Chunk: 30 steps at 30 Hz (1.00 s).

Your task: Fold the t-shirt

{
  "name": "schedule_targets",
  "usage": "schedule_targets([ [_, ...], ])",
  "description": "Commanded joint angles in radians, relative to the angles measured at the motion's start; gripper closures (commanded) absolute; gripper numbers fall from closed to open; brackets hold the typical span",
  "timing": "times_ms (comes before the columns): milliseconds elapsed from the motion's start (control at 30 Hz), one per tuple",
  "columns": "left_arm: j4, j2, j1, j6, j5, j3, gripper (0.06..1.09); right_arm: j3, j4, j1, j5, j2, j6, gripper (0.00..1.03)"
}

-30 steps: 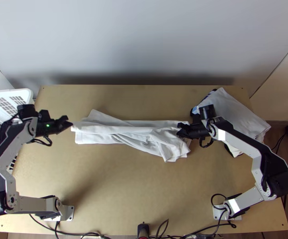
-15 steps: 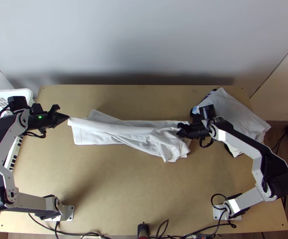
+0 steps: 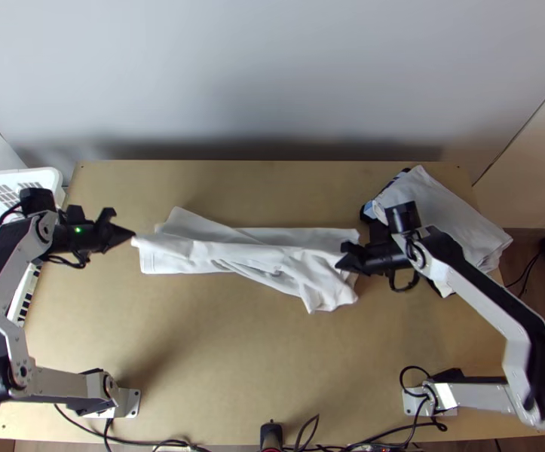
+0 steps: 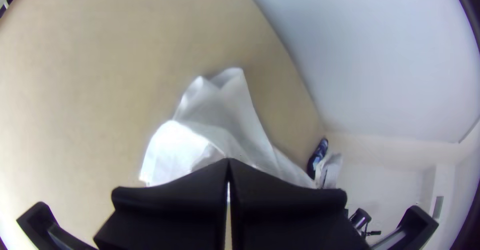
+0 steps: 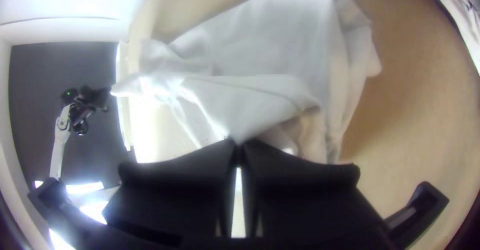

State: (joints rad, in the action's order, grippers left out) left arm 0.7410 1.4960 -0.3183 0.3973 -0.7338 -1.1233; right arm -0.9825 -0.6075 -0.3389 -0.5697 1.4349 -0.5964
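"When you look from the top view, where's the t-shirt?"

"Gathered in a long band across the middle of the table, pinched by the left gripper near the table's left side and the right gripper towards its right, with folded white cloth near its far right corner"

"And the left wrist view?"

"Fingers pressed together on one end, over the table"

"Right wrist view?"

"Fingers closed too, a peak of fabric between their tips, above the table"
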Motion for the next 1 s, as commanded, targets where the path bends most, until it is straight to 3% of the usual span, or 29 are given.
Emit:
schedule_targets([
  [0, 0.155, -0.157, 0.05, -0.084, -0.015, 0.066, 1.05, 0.004, -0.196, -0.066, -0.033, -0.211, -0.042, 1.0],
  [167, 0.258, -0.301, 0.084, -0.112, -0.024, 0.12, 1.05, 0.031, -0.281, -0.101, -0.053, -0.321, -0.048, 1.0],
  [433, 0.583, -0.408, 0.07, -0.405, -0.061, 0.171, 1.05, 0.03, -0.468, -0.115, -0.16, -0.378, 0.024, 1.0],
  [600, 0.684, -0.421, 0.05, -0.529, -0.073, 0.206, 1.05, 0.042, -0.578, -0.117, -0.199, -0.399, 0.092, 1.0],
  [833, 0.701, -0.39, -0.022, -0.681, -0.073, 0.303, 1.05, 0.073, -0.678, -0.058, -0.214, -0.412, 0.21, 1.0],
  [967, 0.696, -0.335, -0.067, -0.73, -0.073, 0.31, 1.05, 0.104, -0.753, 0.021, -0.217, -0.406, 0.369, 1.0],
])
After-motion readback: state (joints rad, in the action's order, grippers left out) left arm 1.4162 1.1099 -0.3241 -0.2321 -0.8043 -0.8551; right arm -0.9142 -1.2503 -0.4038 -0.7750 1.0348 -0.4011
